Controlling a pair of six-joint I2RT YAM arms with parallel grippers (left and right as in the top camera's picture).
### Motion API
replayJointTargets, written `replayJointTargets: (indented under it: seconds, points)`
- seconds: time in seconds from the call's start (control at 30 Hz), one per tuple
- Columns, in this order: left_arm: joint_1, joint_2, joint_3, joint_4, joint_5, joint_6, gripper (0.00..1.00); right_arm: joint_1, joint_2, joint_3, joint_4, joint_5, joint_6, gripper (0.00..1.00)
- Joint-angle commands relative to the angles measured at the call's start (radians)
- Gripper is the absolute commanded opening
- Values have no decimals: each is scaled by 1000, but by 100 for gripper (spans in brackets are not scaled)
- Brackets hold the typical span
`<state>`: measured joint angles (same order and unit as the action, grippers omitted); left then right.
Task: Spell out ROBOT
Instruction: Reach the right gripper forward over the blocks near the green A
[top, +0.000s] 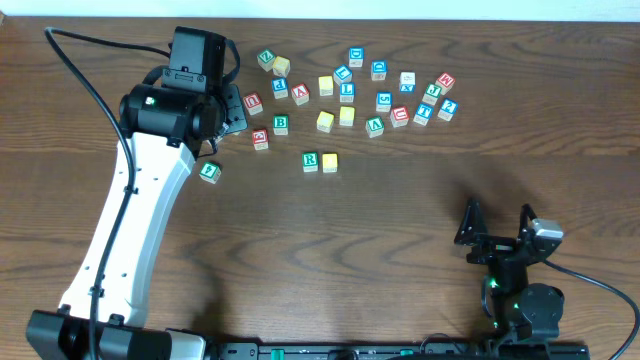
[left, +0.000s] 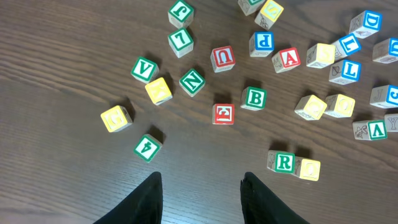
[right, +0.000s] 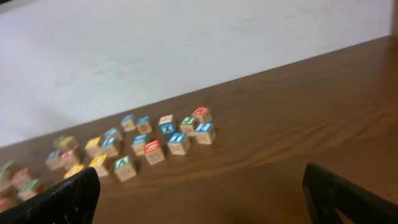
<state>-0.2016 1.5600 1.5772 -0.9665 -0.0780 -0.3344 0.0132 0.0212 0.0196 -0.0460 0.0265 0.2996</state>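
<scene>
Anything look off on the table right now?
Nothing is spilled or damaged. The R cube and a yellow-topped cube sit side by side, apart from the scattered rest. One stray green-printed cube lies alone beside the left arm.

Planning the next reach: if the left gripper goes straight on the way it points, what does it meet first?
Probably the red-lettered cube, left of the green B cube; depth is unclear.

Cubes (right: 153, 151) blurred, letters illegible, right-wrist view
</scene>
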Motion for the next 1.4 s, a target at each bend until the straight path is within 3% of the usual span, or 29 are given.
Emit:
replayJointTargets:
  seconds: [0.0, 0.43, 0.77, 0.97, 1.37]
  points:
    - [9, -10, 23, 3, -10, 28, 40, -10, 46, 82, -21, -74, -45, 99]
    - [80, -31, 23, -1, -9, 28, 40, -10, 577, 500, -68, -272, -108, 99]
    - [121, -36, 23, -2, -9, 39, 40, -3, 1049, 1004, -370, -468, -126, 99]
    - [125, -36, 23, -9, -10, 39, 40, 90, 1324, 1348, -585, -482, -177, 99]
    - [125, -36, 23, -13, -14, 39, 45, 334, 1800, 1843, -776, -481, -186, 99]
